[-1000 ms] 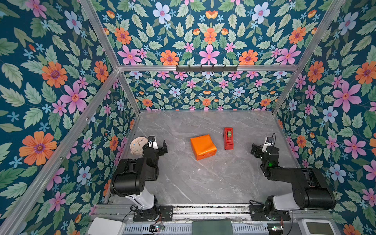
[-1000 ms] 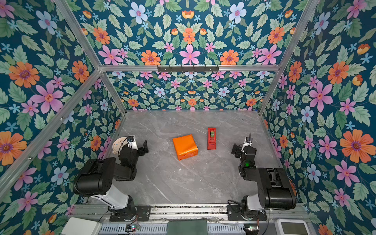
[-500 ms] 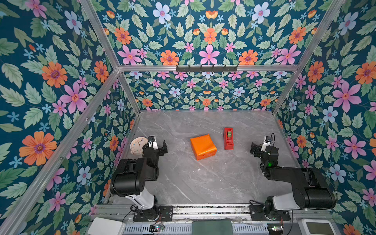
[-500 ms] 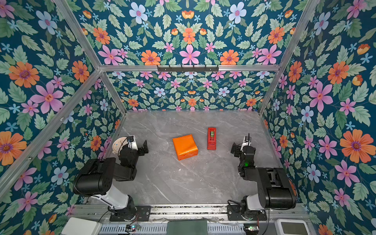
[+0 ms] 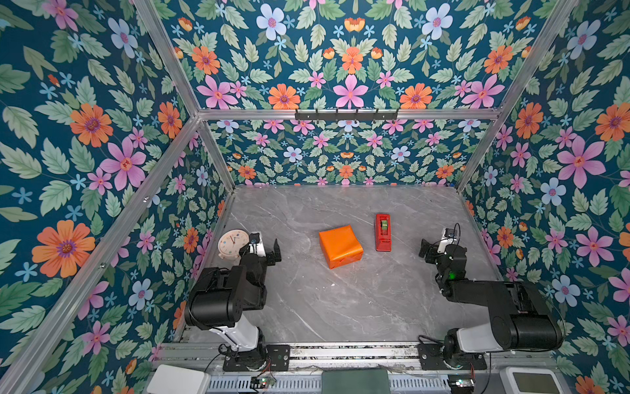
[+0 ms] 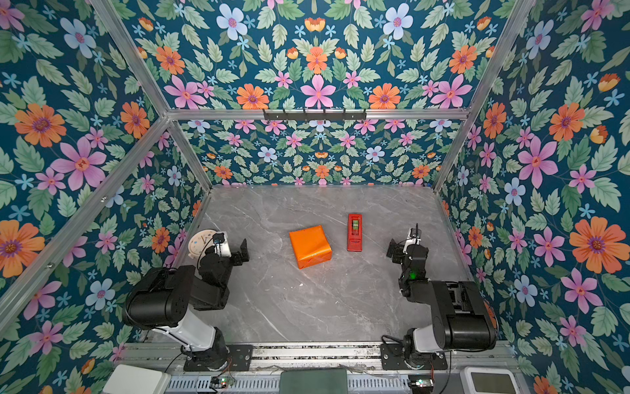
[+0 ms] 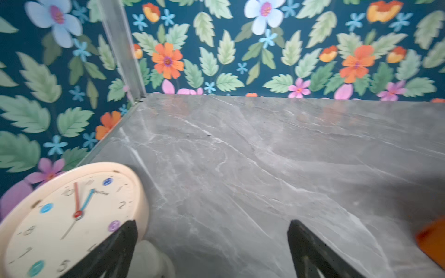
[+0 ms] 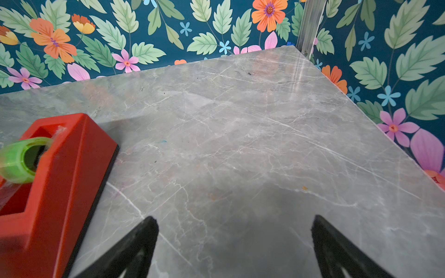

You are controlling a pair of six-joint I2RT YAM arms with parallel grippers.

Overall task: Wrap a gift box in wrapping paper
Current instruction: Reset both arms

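A box-shaped parcel covered in glossy orange wrapping paper (image 5: pixel 340 245) (image 6: pixel 309 245) lies on the grey marble table, near its middle. The gift box is hidden under the paper. One orange corner of the wrapping paper (image 7: pixel 433 243) shows in the left wrist view. My left gripper (image 5: pixel 266 244) (image 6: pixel 231 245) (image 7: pixel 212 225) is open and empty, well to the left of the parcel. My right gripper (image 5: pixel 437 244) (image 6: pixel 403 243) (image 8: pixel 234 219) is open and empty too, to the right, beyond the tape dispenser. Neither touches the parcel.
A red tape dispenser (image 5: pixel 383 232) (image 6: pixel 355 232) (image 8: pixel 55 183) with a green roll stands just right of the parcel. A cream clock (image 5: pixel 233 243) (image 6: pixel 201 243) (image 7: pixel 67 216) lies flat near the left wall beside my left gripper. Floral walls close in three sides.
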